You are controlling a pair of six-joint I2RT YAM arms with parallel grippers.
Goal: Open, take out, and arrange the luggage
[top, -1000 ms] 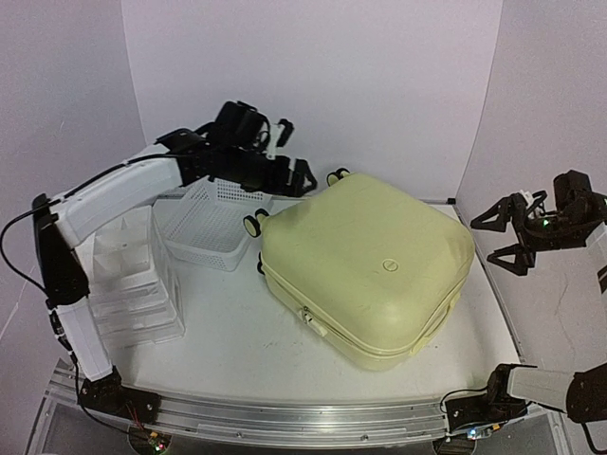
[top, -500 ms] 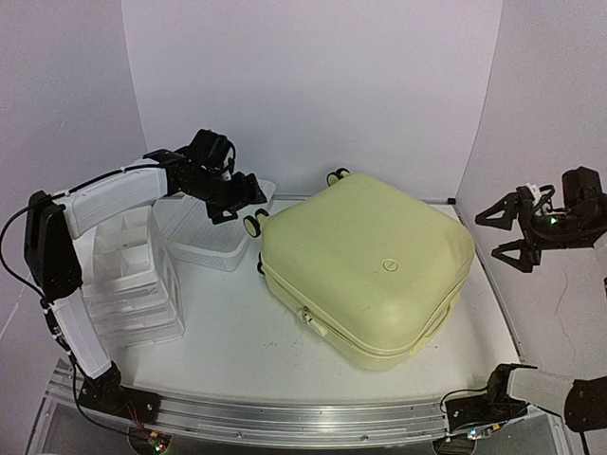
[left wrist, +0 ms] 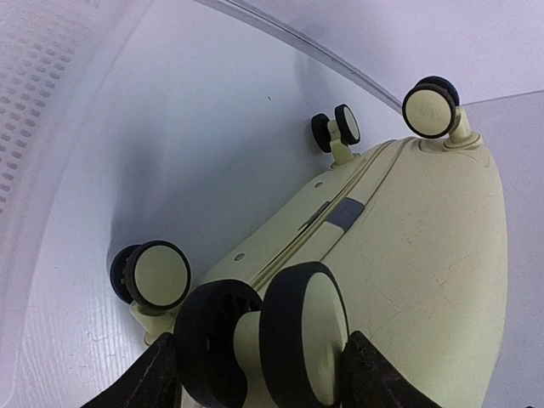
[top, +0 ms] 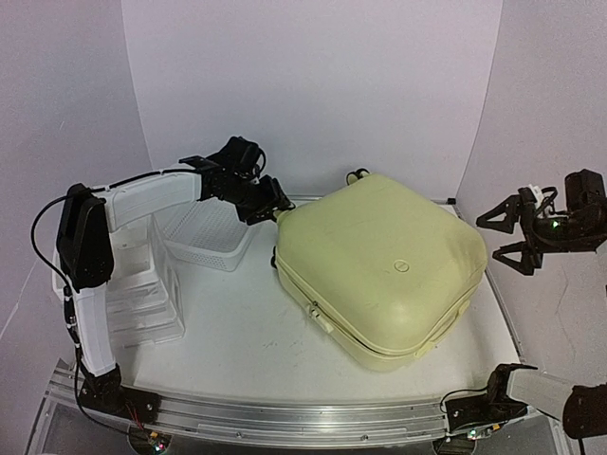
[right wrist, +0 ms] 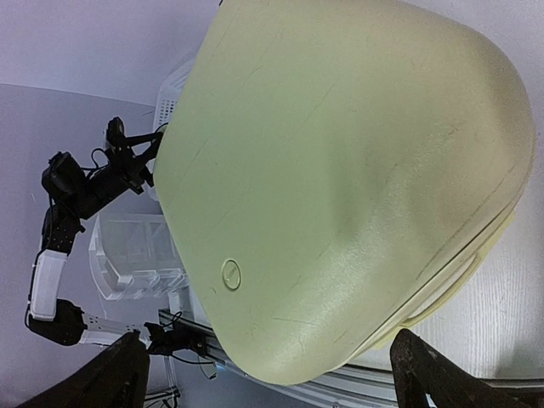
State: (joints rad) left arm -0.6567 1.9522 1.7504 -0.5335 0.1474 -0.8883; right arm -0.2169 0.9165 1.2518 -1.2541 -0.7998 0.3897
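Luggage (top: 379, 270) lies flat on the right half of the counter (top: 237, 332), reaching from near the far edge almost to the right edge, with its wheeled end turned to the far left. It is not yet opened, so I judge the first step is in hand: getting the case into a good position before the zipper is worked.

The left claw (top: 268, 205) is at that wheeled end. In its wrist view one double wheel (left wrist: 289, 331) sits between the two fingers (left wrist: 157, 378), and both seem to press on it, so I take it as clenched on the wheel. The right claw (top: 488, 237) hangs in the air by the right edge, spread wide and grasping nothing, well apart from the luggage.

The next move, I think, calls for a slow pull or turn – a wheel may swivel or slip out – and then for a claw to find the zipper pull (top: 318, 318) on the near-left side.

The shell is pale yellow, hard and rounded, with a small round emblem (top: 403, 266) on top and a seam running around the side. Three other black-and-cream wheels show – one (left wrist: 157, 276) just beside the held one.
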